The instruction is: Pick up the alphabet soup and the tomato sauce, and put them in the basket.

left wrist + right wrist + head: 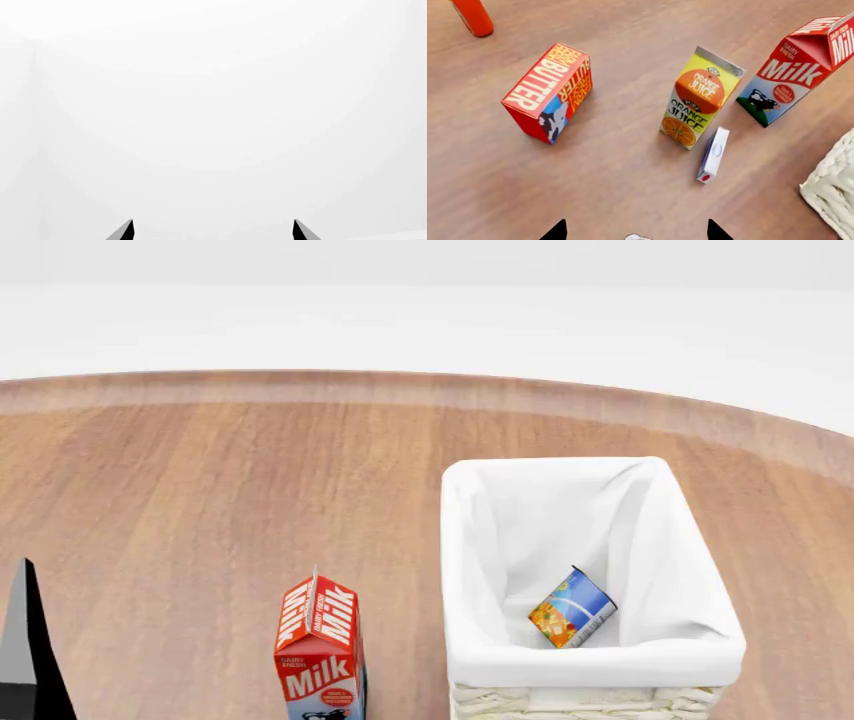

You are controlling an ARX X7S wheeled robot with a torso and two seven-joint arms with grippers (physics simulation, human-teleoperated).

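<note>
I've got the small blue-labelled alphabet soup can [573, 609] lying inside the big cream-white wicker basket [470, 540], down on the white cloth liner near the front wall — tilted, its long axis slanting with the silvery top pointing up and to the far right. The red-and-white milk carton [319, 652] stands upright on the wooden table [200, 500], just left of the basket.

My right gripper [635, 231] hangs over the table with its two dark fingertips spread wide and nothing between them. Under it I see a red butter box [548, 93], a yellow orange juice carton [697, 97] and a small white box [714, 155] lying flat beside it.

The left gripper [213, 231] faces blank white — tips wide apart, empty.
</note>
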